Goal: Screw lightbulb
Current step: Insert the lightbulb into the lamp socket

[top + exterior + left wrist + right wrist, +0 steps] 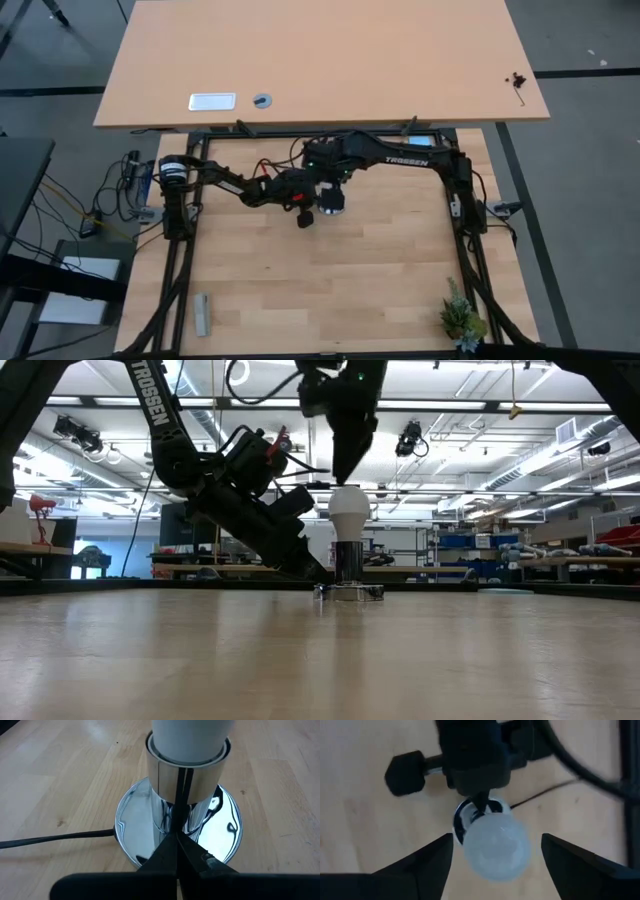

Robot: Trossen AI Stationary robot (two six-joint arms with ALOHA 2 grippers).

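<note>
The lightbulb (349, 508) stands upright in its chrome socket base (177, 827) mid-table. My right gripper (496, 851) hangs directly above, fingers spread clear of the glass, likely between turns, while my closed left gripper (177, 837) pins the base against spinning.

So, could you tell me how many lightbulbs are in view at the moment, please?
1. The lightbulb stands upright in the silver socket base near the middle of the table, directly under the right gripper, whose jaws are open above it. No other is visible.
</note>
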